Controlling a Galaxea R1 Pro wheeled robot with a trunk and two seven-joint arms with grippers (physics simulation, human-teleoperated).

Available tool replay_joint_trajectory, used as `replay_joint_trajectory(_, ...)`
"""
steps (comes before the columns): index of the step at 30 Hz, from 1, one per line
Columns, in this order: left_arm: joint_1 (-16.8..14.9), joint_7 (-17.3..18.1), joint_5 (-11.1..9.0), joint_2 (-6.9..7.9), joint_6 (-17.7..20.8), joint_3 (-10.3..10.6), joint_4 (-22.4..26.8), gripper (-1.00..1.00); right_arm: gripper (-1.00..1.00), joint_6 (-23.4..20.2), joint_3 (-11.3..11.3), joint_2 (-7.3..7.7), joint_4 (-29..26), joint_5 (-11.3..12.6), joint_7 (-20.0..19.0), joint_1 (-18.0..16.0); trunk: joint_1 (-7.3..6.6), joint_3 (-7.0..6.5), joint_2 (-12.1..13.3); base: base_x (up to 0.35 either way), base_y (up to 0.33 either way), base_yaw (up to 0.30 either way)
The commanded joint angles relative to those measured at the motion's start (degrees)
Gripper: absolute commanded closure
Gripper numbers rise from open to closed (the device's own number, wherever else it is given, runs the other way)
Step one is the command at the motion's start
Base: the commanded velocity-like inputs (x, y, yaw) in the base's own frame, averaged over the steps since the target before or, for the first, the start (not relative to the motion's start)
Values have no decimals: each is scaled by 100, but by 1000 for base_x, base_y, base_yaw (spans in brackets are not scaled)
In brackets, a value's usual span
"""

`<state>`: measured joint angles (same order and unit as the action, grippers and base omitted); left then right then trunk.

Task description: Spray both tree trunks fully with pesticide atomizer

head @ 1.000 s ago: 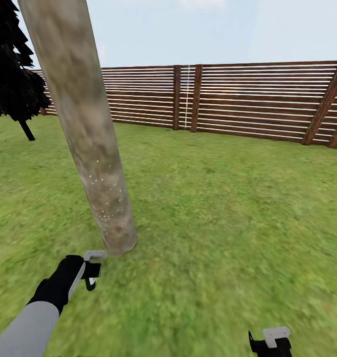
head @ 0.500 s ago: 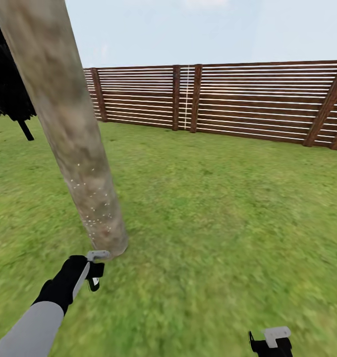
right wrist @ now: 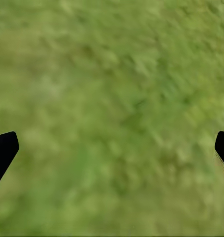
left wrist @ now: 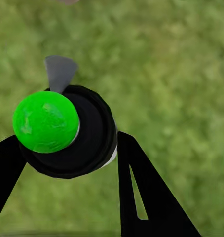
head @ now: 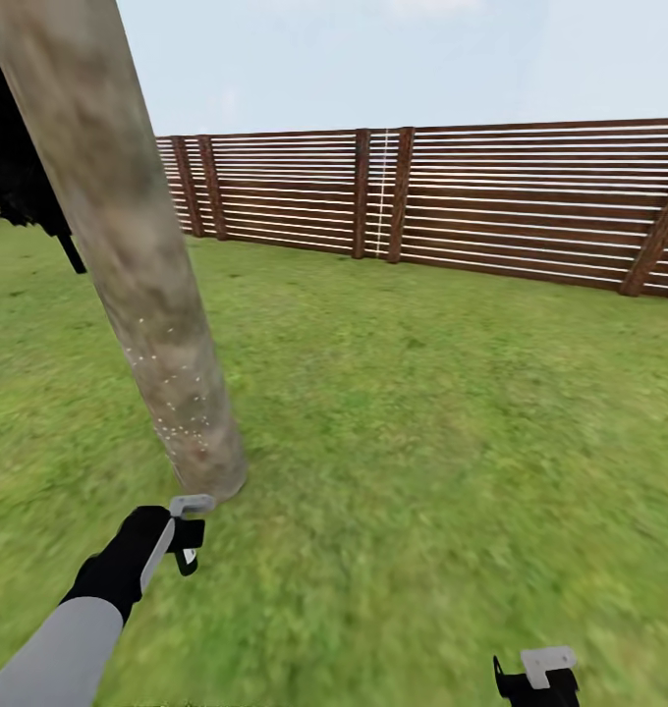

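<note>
— Where was the tree trunk (head: 128, 245)?
— It rose at the left of the head view, leaning in the picture, a mottled grey-tan column standing in the grass (head: 422, 442). Tiny white specks of pesticide (head: 172, 417) dotted its lower part, thickest just above the base.

— And the left gripper (head: 185, 535)?
— It hung low, just in front of the trunk's foot, on a black wrist and grey forearm. In the left wrist view its black fingers (left wrist: 141, 192) were pinching a dark round body with a bright green ball (left wrist: 45, 121) on the near end and a grey wedge (left wrist: 59, 71) sticking out behind it. That seemed to be the pesticide atomizer (left wrist: 90, 138) seen end-on, though no white or red showed clearly, bar a thin pale edge.

— The right gripper (head: 536, 678)?
— At the bottom edge of the head view, well apart from the trunk. In the right wrist view its two black fingertips (right wrist: 3, 150) sat at opposite edges, spread wide, with blurred grass between them.

— Anything behind?
— A brown slatted wooden fence (head: 491, 196) ran across the lawn's far side under pale sky, and a blackish tree (head: 20, 177) stood partly hidden behind the trunk.
</note>
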<state>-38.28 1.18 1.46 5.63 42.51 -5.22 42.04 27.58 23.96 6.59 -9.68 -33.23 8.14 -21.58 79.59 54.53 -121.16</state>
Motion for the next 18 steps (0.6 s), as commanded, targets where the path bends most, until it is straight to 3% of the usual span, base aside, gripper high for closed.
replay_joint_trajectory(1,-4,-21,30,-2,29,-5,7,100,-100,17,30,0,9,-61,27,-4,0,5,-2,128,-261,276)
replay_joint_trajectory(13,2,-21,45,-14,5,7,7,100,-100,19,30,0,8,-61,30,-4,0,5,-2,227,-202,276)
replay_joint_trajectory(18,6,-21,39,-10,-114,12,6,100,-100,18,30,0,5,-61,30,-4,0,5,-2,187,-221,60)
